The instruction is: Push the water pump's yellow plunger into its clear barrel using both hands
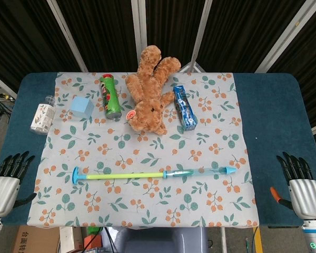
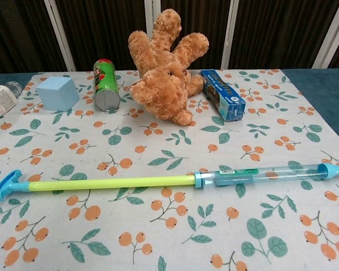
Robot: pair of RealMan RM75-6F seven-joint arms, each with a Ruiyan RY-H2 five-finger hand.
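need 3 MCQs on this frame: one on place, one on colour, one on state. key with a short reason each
1. Where does the water pump lie?
A. Near edge of the cloth, in front of the plush toy
B. On the bare blue table at the far left
C. Propped on the green can

2. What colour is the T-handle at the end of the plunger?
A. Red
B. Blue
C. White

3. What state is the yellow plunger in?
A. Pushed fully into the barrel
C. Taken out and lying apart from the barrel
B. Pulled out, most of its rod exposed

Answers:
1 A: it lies across the floral cloth, nearer than the plush toy.
2 B: the handle is blue in both views.
3 B: the long yellow rod lies outside the clear barrel, its end still in the collar; the left hand and right hand touch nothing.
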